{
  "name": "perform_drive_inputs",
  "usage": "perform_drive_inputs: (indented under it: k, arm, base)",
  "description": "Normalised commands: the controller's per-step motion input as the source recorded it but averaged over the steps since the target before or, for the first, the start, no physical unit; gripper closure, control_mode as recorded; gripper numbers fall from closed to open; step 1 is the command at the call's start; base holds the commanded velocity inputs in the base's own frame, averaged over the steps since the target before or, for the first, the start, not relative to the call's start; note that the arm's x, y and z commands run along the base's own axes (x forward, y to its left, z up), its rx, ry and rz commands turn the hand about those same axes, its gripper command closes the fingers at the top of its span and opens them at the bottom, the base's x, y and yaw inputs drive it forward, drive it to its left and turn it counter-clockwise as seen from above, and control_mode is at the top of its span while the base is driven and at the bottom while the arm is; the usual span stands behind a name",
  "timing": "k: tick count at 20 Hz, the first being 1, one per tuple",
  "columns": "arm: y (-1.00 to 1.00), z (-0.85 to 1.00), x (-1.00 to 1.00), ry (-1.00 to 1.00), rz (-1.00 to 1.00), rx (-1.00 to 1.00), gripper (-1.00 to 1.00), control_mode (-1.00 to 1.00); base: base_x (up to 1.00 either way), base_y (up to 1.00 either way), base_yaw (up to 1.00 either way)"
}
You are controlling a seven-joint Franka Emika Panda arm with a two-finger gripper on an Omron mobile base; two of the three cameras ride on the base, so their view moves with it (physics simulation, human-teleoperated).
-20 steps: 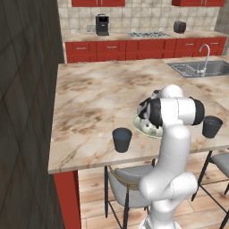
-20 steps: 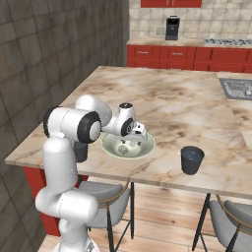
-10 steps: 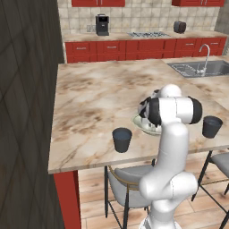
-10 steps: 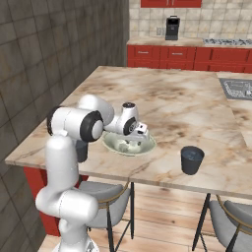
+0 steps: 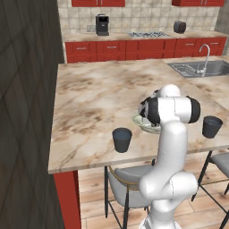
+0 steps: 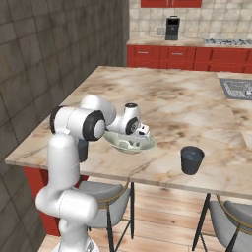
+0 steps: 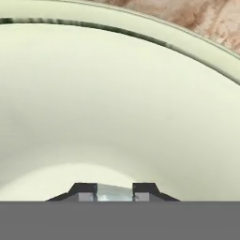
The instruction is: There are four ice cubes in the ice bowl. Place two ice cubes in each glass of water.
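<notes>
Your gripper (image 7: 115, 192) is down inside the ice bowl (image 7: 117, 108), and in the hand view its two dark fingertips (image 7: 86, 191) stand close together with a pale blue-grey ice cube (image 7: 114, 192) filling the gap between them, so the gripper is pinching that cube just above the bowl's cream floor. The bowl's curved wall rises behind the cube, with its rim and a strip of marbled table (image 7: 206, 18) at the far top of that view. From the right base view you can see the ice bowl (image 6: 142, 145) sitting near the front edge of the table (image 6: 162, 98), with the hand reaching into it from the left; pale specks inside it may be other cubes, but they are too small to tell apart. One glass (image 6: 191, 160) stands to the right of the bowl, apart from it, near the same front edge. In the left base view the arm covers most of the ice bowl (image 5: 142, 122), and a second glass (image 5: 121, 139) stands just to its left, while the first glass (image 5: 211, 126) stands well to the right.
</notes>
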Motion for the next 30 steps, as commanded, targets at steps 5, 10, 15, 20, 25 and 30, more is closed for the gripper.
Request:
perform_drive_inputs:
  k: [5,10,15,20,25,30]
  arm:
    - [-0.01,0.08,-0.27,-0.08,-0.01,0.03,1.0,-1.0]
    - [0.24,0.57,-0.48,-0.23,0.02,0.09,1.0,-1.0]
    - [0.29,0.98,-0.88,-0.14,0.12,0.04,1.0,-1.0]
    - [0.63,0.89,-0.76,-0.04,0.26,-0.01,1.0,-1.0]
    - [0.84,0.76,-0.69,0.0,0.3,-0.09,1.0,-1.0]
    - [0.89,0.4,-0.66,0.0,0.28,-0.1,1.0,-1.0]
  base:
    - [0.0,0.0,0.0]
    - [0.0,0.0,0.0]
    - [0.0,0.0,0.0]
    - [0.0,0.0,0.0]
    - [0.0,0.0,0.0]
    - [0.0,0.0,0.0]
